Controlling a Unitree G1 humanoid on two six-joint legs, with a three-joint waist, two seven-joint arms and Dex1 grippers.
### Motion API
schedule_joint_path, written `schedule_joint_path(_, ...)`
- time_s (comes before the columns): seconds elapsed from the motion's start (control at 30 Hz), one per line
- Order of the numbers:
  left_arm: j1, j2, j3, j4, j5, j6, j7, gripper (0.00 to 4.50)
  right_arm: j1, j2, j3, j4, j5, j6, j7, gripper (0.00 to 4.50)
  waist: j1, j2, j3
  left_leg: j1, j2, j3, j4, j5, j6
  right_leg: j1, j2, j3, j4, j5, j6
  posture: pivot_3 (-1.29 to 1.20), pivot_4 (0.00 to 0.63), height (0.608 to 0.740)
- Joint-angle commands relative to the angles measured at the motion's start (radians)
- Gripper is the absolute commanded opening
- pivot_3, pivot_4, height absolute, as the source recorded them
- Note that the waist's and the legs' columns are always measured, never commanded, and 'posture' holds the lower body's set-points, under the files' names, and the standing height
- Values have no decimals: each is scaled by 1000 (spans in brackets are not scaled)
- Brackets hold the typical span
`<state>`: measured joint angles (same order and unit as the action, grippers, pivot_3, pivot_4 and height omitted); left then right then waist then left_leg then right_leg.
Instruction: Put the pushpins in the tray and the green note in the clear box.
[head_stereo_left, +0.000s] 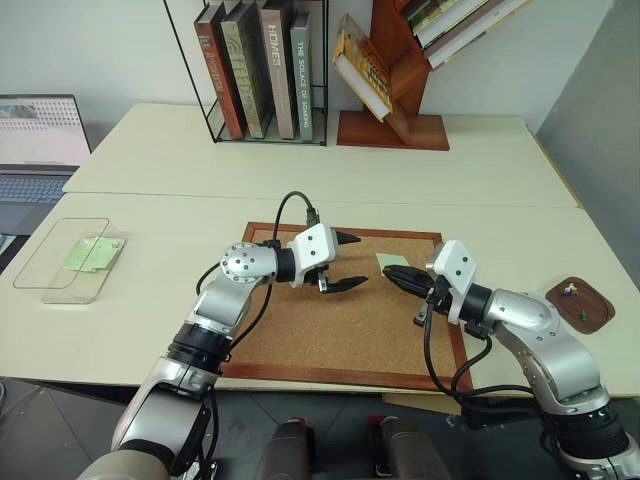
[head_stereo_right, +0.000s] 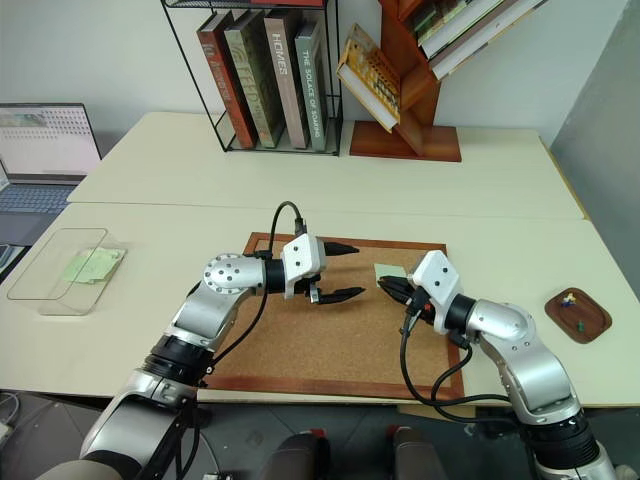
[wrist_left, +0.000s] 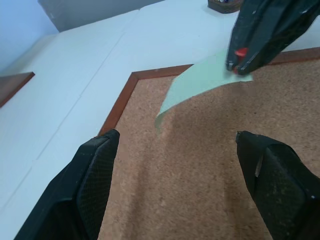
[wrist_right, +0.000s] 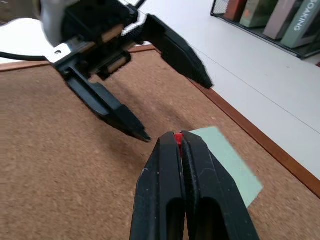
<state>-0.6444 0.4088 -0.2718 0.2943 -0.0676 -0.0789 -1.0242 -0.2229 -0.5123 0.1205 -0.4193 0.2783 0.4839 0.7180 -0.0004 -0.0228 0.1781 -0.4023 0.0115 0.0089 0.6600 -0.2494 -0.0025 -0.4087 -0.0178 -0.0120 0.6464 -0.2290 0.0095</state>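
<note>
The cream counter carries a wood-framed corkboard near its front edge; the board's near edge is partly hidden behind both arms. At the far side stand a wire rack of books and a red-brown slanted bookshelf, cut off at the top. A laptop is cut off at the far left. The clear box lies at the left, holding yellow-green slips. The tray sits at the right edge with pushpins inside, too small to count. Over the board, the left tool hangs with fingers spread wide, holding nothing. The right tool is pinched tight on a red pushpin at the green note, whose near end curls up off the cork.
</note>
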Motion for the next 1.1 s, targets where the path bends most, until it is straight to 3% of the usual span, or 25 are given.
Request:
schedule_joint_path(0.03, -59, -23, -22, 69, 22, -87, -33, 3937, -35, -12, -12, -60, 46, 53, 11, 0, 0, 0, 0, 0, 0, 0, 0, 0, 0, 0, 0, 0, 0, 0, 0, 0, 150, 740)
schedule_joint_path(0.37, -135, -102, -28, 247, 26, -147, -66, 3937, -60, -6, -15, -87, 98, 121, 1, 0, 0, 0, 0, -1, 0, 0, 0, 0, 0, -1, 1, 0, 0, 0, 0, 0, 150, 740)
schedule_joint_path(0.7, -175, -129, -23, 355, 29, -204, -91, 2233, -69, -2, -12, -86, 106, 129, -13, 0, -1, -1, 0, -2, 0, 0, 1, 0, 0, -1, 4, 0, 0, 0, 1, 0, 150, 740)
schedule_joint_path(1.1, -153, -130, -30, 341, 31, -219, -129, 21, -72, -1, -8, -81, 108, 122, -21, 0, -1, -1, 0, -2, 0, 0, 1, 0, 0, -1, 4, 0, 0, 0, 1, 0, 150, 740)
